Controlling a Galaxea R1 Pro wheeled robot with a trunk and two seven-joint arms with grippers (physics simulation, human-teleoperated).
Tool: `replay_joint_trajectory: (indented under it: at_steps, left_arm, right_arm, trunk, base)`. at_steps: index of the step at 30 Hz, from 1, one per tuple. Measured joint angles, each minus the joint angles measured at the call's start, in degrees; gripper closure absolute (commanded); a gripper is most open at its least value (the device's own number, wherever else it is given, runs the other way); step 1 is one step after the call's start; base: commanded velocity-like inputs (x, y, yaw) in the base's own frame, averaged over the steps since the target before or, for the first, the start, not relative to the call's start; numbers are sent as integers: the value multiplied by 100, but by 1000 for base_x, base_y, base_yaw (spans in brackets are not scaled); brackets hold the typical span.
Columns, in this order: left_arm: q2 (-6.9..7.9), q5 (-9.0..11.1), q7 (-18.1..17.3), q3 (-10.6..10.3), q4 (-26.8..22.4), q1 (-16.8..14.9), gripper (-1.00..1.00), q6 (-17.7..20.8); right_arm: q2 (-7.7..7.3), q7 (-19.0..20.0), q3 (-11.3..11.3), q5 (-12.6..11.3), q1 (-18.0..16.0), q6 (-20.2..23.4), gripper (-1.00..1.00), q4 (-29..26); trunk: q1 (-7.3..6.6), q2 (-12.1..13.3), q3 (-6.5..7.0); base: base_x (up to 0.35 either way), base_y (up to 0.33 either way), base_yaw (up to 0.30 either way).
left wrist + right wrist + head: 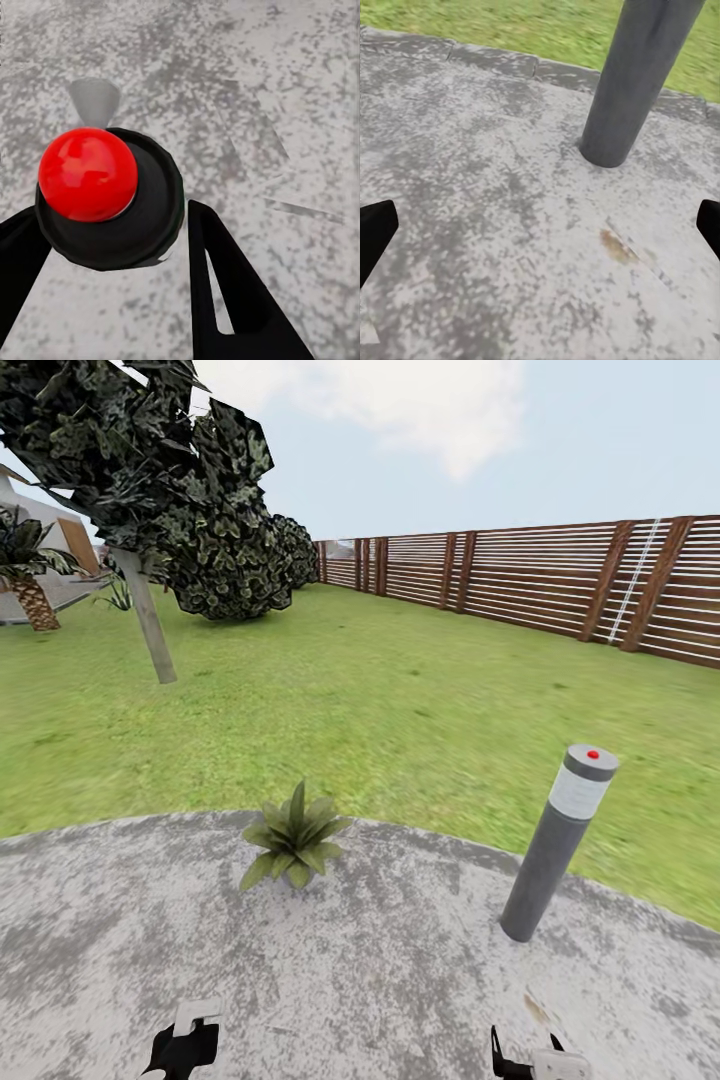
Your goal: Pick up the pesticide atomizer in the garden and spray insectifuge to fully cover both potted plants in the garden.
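Held between the black fingers of the left end effector (112, 247), the dark-bodied pesticide atomizer with a round red top (109, 196) hangs over the speckled grey paved patio (247, 90). Low in the head view, the left end effector (183, 1045) and the right end effector (530, 1060) sit above the paving. The right end effector (540, 225) is spread wide, holding nothing, near a grey bollard lamp with a red dot (558, 843). One small green agave-like potted plant (293, 839) stands at the patio's far edge, beside the green lawn (400, 700). A brown slatted wooden fence (540, 585) borders the grass.
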Motion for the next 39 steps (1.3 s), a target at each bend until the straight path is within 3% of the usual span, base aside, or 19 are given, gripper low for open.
replay_joint_trajectory:
  at_steps: [21, 28, 30, 32, 34, 35, 37, 39]
  left_arm:
    - [-4, 10, -9, -7, -10, 0, 100, -8]
    - [-15, -95, -114, -94, -125, -39, 100, -5]
    - [16, -375, -385, -188, -127, -99, 100, 7]
    - [40, -755, -1017, -243, -131, -117, 100, 16]
    - [69, -1212, -1731, -269, -225, -135, 100, 44]
    - [80, -1534, -2145, -278, -330, -179, 100, 65]
    - [98, -1993, -2760, -281, -460, -281, 100, 129]
    - [148, -2502, -3534, -279, -541, -470, 100, 340]
  right_arm:
    - [1, 1, 0, -6, -1, 0, -100, -1]
    - [4, 9, 16, 35, 0, -12, -100, -19]
    - [-24, 45, 236, 393, 0, -1, -100, -44]
    - [-32, 52, 682, 1231, 5, 54, -100, -85]
    - [-16, 207, 924, 2107, -69, 604, -100, -325]
    - [5, 516, 963, 2385, -173, 1141, -100, -634]
    - [30, 1137, 1041, 2569, -308, 1922, -100, -1156]
    - [46, 2248, 1051, 2648, -406, 2744, -100, -1844]
  trunk:
    - [0, 0, 0]
    - [0, 0, 0]
    - [0, 0, 0]
    - [0, 0, 0]
    - [0, 0, 1]
    - [0, 0, 2]
    - [0, 0, 1]
    - [0, 0, 1]
  base:
    - [0, 0, 265]
    - [0, 0, 41]
    - [0, 0, 0]
    - [0, 0, 0]
    - [0, 0, 0]
    - [0, 0, 0]
    - [0, 0, 0]
    - [0, 0, 0]
